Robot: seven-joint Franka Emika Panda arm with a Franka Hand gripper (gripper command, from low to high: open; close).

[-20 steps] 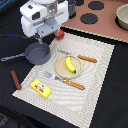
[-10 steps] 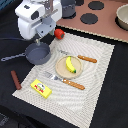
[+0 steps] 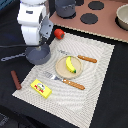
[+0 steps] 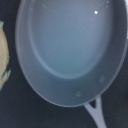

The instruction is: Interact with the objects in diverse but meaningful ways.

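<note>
Grey long-handled pan (image 3: 39, 54) sits at the cloth mat's (image 3: 95, 75) nine-o'clock edge, directly beneath the gripper (image 3: 36, 44) — fingers open. Judged light, rigid, slick-walled; best taken by the handle (image 3: 12, 57), pointing to nine o'clock. Banana (image 3: 70, 64) lies at the pan's three o'clock, tomato (image 3: 59, 33) at one.

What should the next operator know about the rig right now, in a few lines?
Hand: low over the pan; it is open. The wrist view shows the pan empty.
Things: banana on the plate, with fork and knife beside it on the mat. Yellow block on the mat's edge. Sausage off the mat. Tomato near the pot.
Done: nothing is in the pan.
Left: pick a food item for the pan.
</note>
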